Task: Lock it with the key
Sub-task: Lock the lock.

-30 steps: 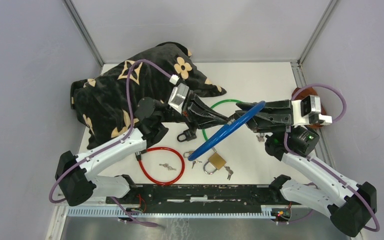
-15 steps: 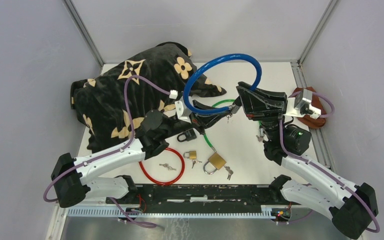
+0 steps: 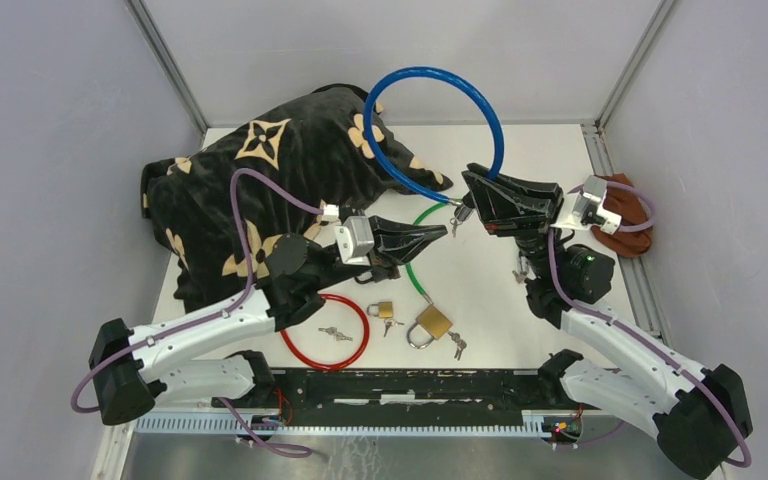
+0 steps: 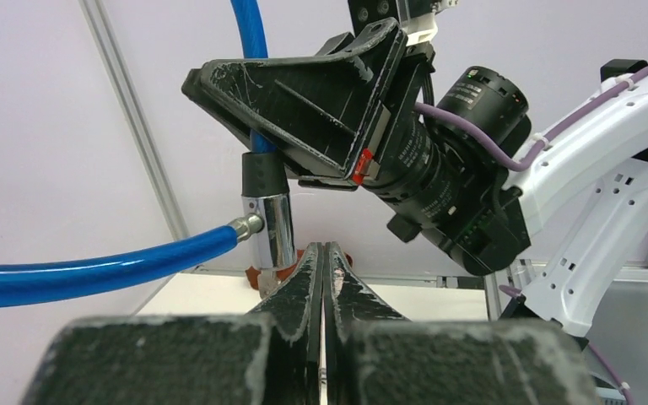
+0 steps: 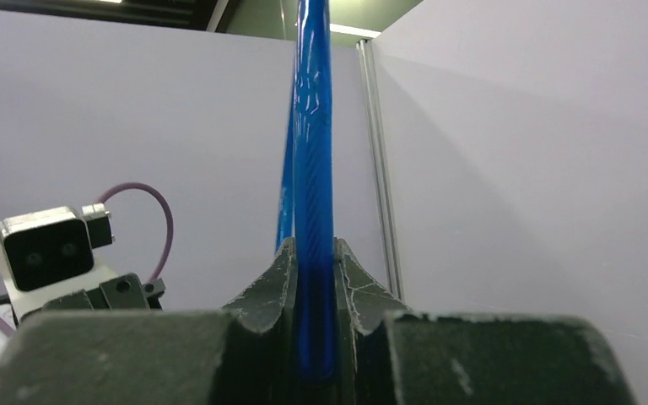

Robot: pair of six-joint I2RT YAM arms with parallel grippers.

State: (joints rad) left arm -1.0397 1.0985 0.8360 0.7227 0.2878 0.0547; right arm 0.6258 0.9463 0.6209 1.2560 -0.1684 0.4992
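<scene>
White table [image 3: 550,160] under a black flowered cloth [image 3: 230,190], red cable loop [image 3: 364,343], green cable loop [image 3: 410,268], two brass padlocks [image 3: 430,325], loose keys [image 3: 335,333].

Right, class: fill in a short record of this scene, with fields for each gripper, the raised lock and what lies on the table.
Right gripper: shut on the blue plastic-coated cable lock, loop held above the white table
Left gripper: shut, tips close by the lock's chrome barrel; whether they pinch anything cannot be told
On table: red cable loop, green cable, brass padlock

Grey walls [image 3: 50,150], white table [image 3: 540,160], metal posts [image 3: 165,60]
</scene>
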